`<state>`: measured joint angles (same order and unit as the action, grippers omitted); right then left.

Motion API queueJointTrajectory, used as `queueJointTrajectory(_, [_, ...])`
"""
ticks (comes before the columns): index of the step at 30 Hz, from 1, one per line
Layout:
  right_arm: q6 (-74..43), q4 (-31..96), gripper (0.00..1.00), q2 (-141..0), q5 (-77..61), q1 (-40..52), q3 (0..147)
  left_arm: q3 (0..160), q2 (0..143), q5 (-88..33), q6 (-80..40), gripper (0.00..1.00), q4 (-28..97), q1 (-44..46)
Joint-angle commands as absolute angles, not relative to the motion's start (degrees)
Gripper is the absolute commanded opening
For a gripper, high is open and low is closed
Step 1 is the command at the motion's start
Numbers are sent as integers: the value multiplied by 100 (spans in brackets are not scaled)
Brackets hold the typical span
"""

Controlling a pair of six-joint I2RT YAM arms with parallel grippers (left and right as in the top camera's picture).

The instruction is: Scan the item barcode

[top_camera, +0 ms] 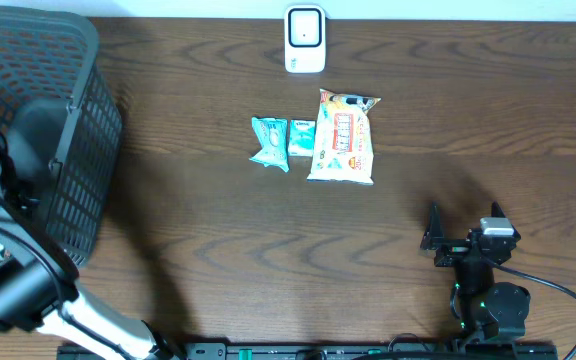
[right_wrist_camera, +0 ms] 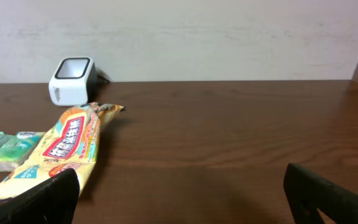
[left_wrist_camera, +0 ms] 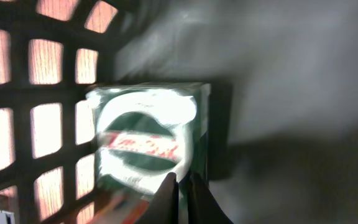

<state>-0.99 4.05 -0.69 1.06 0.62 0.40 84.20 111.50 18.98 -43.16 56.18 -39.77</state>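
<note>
In the left wrist view a green and white box [left_wrist_camera: 148,140] leans against the basket's lattice wall [left_wrist_camera: 14,81]. My left gripper [left_wrist_camera: 182,190] sits at the box's lower edge, its jaws pinched almost together with nothing between them. From overhead, the left arm reaches down into the black basket [top_camera: 63,60], which hides the gripper. The white barcode scanner [top_camera: 305,40] stands at the table's far edge and shows again as the scanner [right_wrist_camera: 72,79] in the right wrist view. My right gripper [top_camera: 465,228] is raised at the front right, wide open and holding nothing.
Two teal packets [top_camera: 269,142] [top_camera: 301,137] and a yellow snack bag [top_camera: 343,137] lie mid-table in front of the scanner. The bag [right_wrist_camera: 64,149] lies left of the right gripper [right_wrist_camera: 182,193]. The basket fills the table's left end.
</note>
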Motion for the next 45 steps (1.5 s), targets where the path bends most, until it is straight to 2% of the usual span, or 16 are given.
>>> queueJointTrajectory(1, [-58,427,99,-49,95,8,32,8414,10427,1505,-4340,17,5625,-4012])
queueJointTrajectory(3, [-58,427,99,-49,95,8,32,8414,10103,1249,-4340,36,5627,-4012])
queueJointTrajectory(6, [-58,427,99,-49,95,8,32,8412,9679,816,-4338,72,5675,-4012])
queueJointTrajectory(7, [-58,427,99,-49,95,8,32,8412,9544,648,-4340,79,5741,-4012])
queueJointTrajectory(13, [-58,427,99,-49,95,8,32,8383,9295,451,-4383,81,6517,-4012])
queueJointTrajectory(19, [-58,427,99,-49,95,8,32,7885,9297,460,-4742,84,6567,-4012])
queueJointTrajectory(22, [-58,427,99,-49,95,8,32,7513,9303,515,-5142,84,6388,-4012])
queueJointTrajectory(29, [-58,427,99,-49,95,8,32,6901,9380,515,-5133,85,5682,-4012])
queueJointTrajectory(45, [-58,427,99,-49,95,8,32,6626,9441,727,-5155,85,5349,-4023])
